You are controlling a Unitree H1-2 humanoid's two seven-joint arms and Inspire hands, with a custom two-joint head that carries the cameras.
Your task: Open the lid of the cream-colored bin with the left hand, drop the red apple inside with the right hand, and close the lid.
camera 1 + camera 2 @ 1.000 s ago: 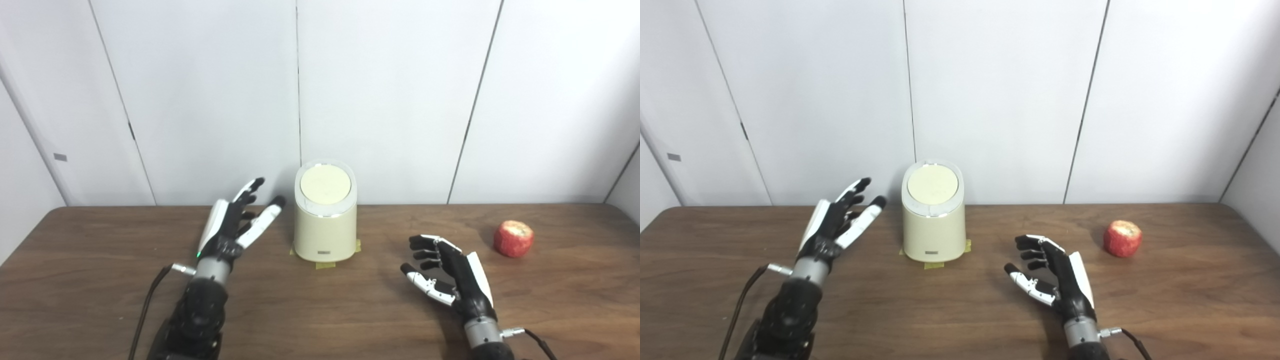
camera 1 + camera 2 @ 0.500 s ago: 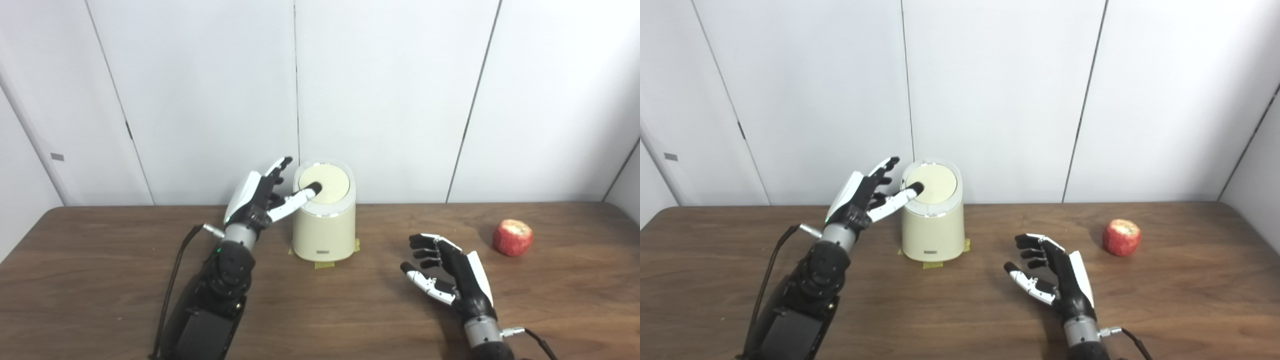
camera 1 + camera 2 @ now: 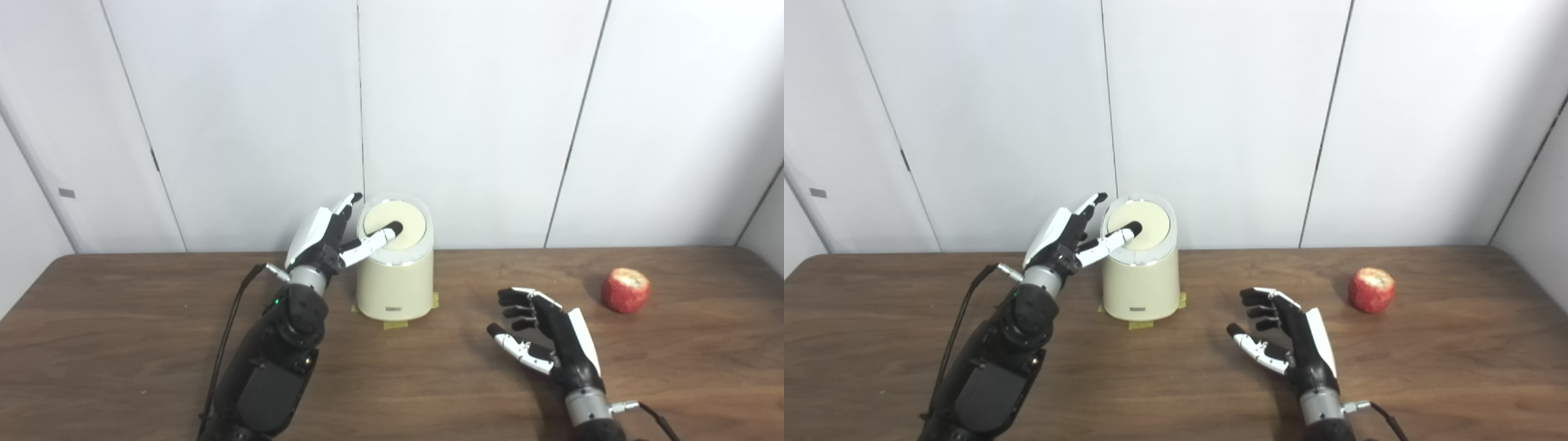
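The cream-colored bin (image 3: 394,278) stands at the back middle of the table, its round lid (image 3: 405,223) flat and closed on top. My left hand (image 3: 331,237) is raised beside the bin's left rim, open, with the thumb tip lying on the lid and the other fingers spread behind the rim. The red apple (image 3: 625,290) rests on the table far to the right. My right hand (image 3: 545,342) hovers low over the table between bin and apple, open and holding nothing, palm turned left.
The brown wooden table (image 3: 122,343) runs the full width; white wall panels (image 3: 478,110) stand right behind the bin. Yellow tape tabs (image 3: 392,324) show under the bin's base. A black cable (image 3: 226,343) hangs along my left forearm.
My left hand, already raised left of the bin, moved right, until its thumb came to rest on the lid. The right hand and apple stayed put; the camera drifted slightly.
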